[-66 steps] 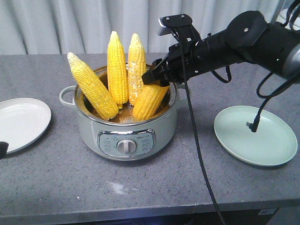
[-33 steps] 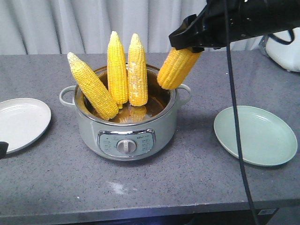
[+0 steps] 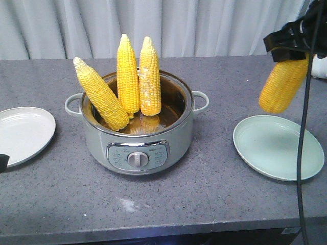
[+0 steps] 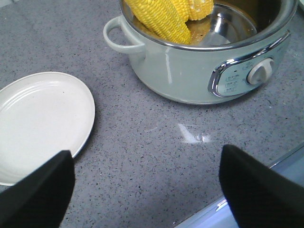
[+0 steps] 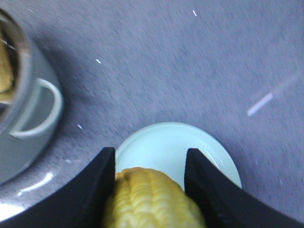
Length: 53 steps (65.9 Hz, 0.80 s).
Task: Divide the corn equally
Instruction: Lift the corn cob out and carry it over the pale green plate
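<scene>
The right gripper (image 5: 149, 161) squeezes one corn cob (image 3: 282, 86) at its top. The cob hangs tilted, high over the green plate's (image 3: 278, 153) back edge.

Green plate (image 5: 209, 156) bare under claw (image 5: 150, 154), cable (image 3: 300, 153) hanging across, pot (image 3: 102, 138) apart

4 yellow corn cobs (image 3: 127, 76), 1 white-patched, pale green pot (image 3: 97, 143), mint plate (image 3: 276, 148), white plate (image 3: 25, 132), speckled grey table (image 3: 204, 194)
</scene>
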{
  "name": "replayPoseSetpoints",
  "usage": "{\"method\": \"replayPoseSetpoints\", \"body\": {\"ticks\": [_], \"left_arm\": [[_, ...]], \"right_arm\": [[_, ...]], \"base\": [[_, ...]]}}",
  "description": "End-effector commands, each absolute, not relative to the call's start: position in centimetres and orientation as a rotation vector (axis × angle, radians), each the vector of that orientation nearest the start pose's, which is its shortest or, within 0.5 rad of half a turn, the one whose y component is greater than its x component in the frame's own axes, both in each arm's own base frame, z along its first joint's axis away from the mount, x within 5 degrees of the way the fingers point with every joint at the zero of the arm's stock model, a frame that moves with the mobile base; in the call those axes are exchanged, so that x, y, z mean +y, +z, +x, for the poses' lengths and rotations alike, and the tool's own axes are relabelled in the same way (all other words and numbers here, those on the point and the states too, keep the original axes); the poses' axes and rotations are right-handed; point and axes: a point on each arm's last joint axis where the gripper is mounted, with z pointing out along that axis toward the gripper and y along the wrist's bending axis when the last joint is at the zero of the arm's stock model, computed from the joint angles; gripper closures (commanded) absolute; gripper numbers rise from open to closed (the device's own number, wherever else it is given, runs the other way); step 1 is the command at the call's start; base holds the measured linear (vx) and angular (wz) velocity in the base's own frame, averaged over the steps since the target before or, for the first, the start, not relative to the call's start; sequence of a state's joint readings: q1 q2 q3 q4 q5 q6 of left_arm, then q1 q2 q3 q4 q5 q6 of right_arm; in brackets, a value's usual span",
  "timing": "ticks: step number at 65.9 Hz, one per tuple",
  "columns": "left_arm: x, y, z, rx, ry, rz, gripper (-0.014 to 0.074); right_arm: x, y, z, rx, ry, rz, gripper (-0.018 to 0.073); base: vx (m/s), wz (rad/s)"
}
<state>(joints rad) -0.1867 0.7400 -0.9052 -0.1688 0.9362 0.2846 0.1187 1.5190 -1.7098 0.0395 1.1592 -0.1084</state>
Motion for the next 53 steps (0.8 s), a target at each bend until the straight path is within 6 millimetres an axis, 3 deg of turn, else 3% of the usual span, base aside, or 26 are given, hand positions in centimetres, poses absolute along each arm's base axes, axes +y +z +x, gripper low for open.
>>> {"method": "replayPoseSetpoints", "body": {"ticks": [1, 13, 34, 53], "left_arm": [[-3.8, 38.4, 12.2, 2.103, -0.176, 0.463, 0.0011], [-3.8, 38.4, 12.2, 2.103, -0.176, 0.463, 0.0011], [-3.8, 38.4, 12.2, 2.103, -0.176, 0.463, 0.0011], [-3.8, 38.4, 12.2, 2.103, -0.176, 0.463, 0.0011]], "right_arm": [[2.3, 43.6, 31.3, 2.427, 0.046, -0.208, 0.0314], [0.4, 40.5, 33.0, 2.618, 0.037, -0.164, 0.0314], [0.5, 36.6, 35.9, 2.728, 0.067, -0.165, 0.0314], [0.9, 33.8, 36.0, 2.815, 0.139, -0.194, 0.0314]], "base": [[0.0, 0.0], [0.0, 0.0], [0.0, 0.0], [0.0, 0.0]]}}
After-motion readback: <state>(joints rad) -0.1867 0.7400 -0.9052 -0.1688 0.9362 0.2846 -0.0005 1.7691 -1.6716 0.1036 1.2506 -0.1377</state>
